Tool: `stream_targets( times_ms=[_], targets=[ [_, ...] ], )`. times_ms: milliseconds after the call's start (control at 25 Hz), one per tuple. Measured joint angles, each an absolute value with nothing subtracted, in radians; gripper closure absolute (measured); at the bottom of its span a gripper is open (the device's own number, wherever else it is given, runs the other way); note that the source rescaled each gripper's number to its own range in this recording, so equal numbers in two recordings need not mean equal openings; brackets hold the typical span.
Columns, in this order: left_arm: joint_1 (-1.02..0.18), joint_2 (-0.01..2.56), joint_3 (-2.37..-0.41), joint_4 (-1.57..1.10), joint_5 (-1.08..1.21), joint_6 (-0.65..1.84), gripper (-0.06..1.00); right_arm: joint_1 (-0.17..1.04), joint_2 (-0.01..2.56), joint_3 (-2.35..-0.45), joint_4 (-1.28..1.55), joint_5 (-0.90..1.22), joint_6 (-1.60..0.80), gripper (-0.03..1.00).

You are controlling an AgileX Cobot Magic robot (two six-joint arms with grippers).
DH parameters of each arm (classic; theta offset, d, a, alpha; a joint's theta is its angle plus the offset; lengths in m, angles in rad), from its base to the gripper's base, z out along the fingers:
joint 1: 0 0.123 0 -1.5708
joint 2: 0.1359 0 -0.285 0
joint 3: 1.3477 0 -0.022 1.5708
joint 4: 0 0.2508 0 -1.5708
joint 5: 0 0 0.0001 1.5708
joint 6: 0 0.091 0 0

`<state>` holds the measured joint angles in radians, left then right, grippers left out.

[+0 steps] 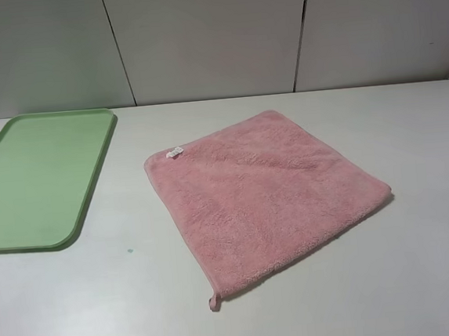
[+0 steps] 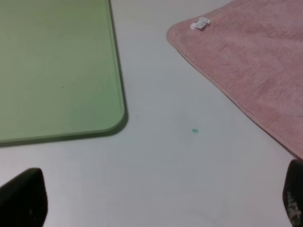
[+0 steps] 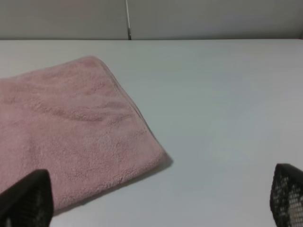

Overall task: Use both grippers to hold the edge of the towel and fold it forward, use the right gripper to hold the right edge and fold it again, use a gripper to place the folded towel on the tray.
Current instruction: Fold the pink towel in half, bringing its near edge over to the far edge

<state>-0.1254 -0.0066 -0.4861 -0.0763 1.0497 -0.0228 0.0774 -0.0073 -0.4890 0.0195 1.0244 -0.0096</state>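
Observation:
The pink towel (image 1: 266, 192) lies flat and unfolded on the white table, turned like a diamond, with a white tag (image 1: 174, 152) near its left corner and a loop (image 1: 213, 302) at its near corner. Its stitched edge (image 1: 295, 254) runs along the left side. The light green tray (image 1: 36, 176) lies at the far left with nothing on it. Neither arm shows in the high view. My left gripper (image 2: 158, 208) hovers open over bare table between the tray (image 2: 57, 66) and the towel (image 2: 255, 61). My right gripper (image 3: 156, 208) is open beside the towel's (image 3: 71, 127) right corner.
A small green speck (image 1: 129, 251) marks the table between tray and towel. Grey wall panels (image 1: 213, 35) close off the table's far edge. Bare white table (image 1: 423, 276) stretches to the right of the towel and in front of it.

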Motion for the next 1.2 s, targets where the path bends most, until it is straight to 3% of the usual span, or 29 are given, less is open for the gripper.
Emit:
stream_targets(
  times_ms=[1200],
  targets=[
    [-0.125,-0.007,-0.486,-0.076,1.05,-0.023,-0.06,0.077,-0.007,-0.489,0.021,1.024,-0.009,-0.03]
  ],
)
